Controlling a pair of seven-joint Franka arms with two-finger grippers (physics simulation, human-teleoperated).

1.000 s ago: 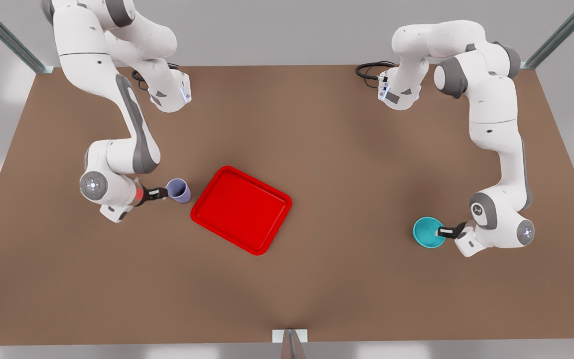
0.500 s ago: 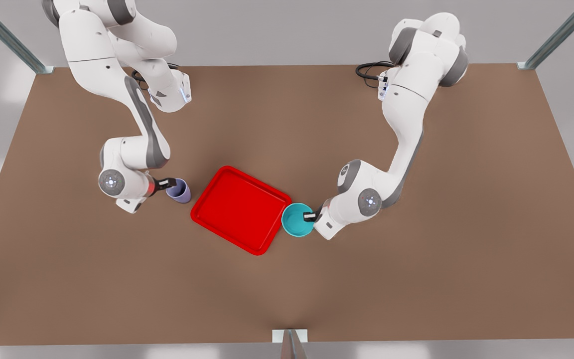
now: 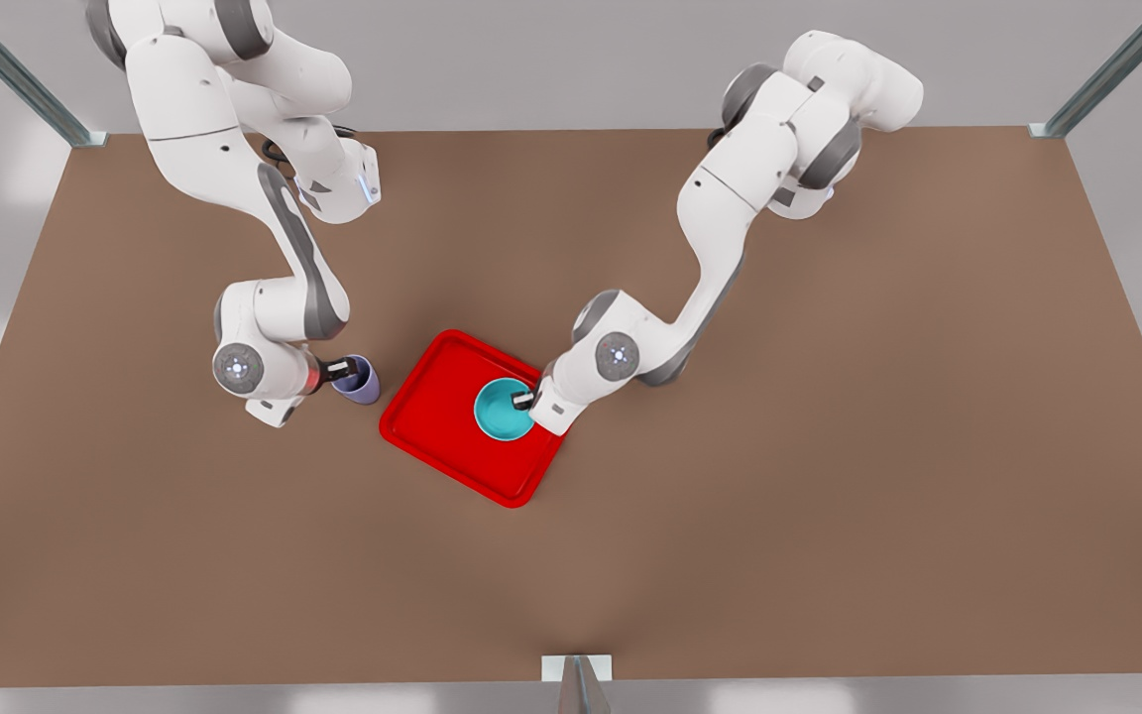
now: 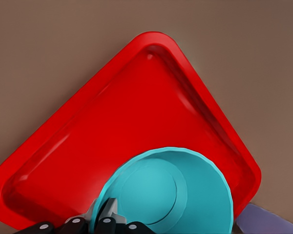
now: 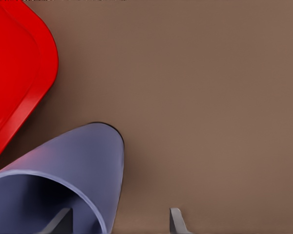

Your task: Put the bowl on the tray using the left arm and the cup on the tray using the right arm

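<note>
Right, we've got the bowl point(image 3: 504, 411) over the tray point(image 3: 437, 436), toward the tray's edge on the front view's right, and the left end effector point(image 3: 524, 401) is pinching its rim, one finger inside the wall and one outside. In the left wrist view we see the bowl point(image 4: 178, 190) from above against the tray's point(image 4: 112, 126) red floor, with the left end effector point(image 4: 103, 215) clamped thin on the rim; whether the bowl's base touches the tray, we cannot tell.

Over on the front view's left, the cup point(image 3: 360, 382) stands upright on the brown surface point(image 3: 829, 446), just beside the tray but apart from it. The right end effector point(image 3: 341, 370) is at its rim. In the right wrist view we see the cup point(image 5: 63, 170) close up, one finger inside its mouth and one out on the open side, well clear of the wall, so its fingers are spread and not gripping. A corner of the tray point(image 5: 19, 73) sits nearby.
</note>
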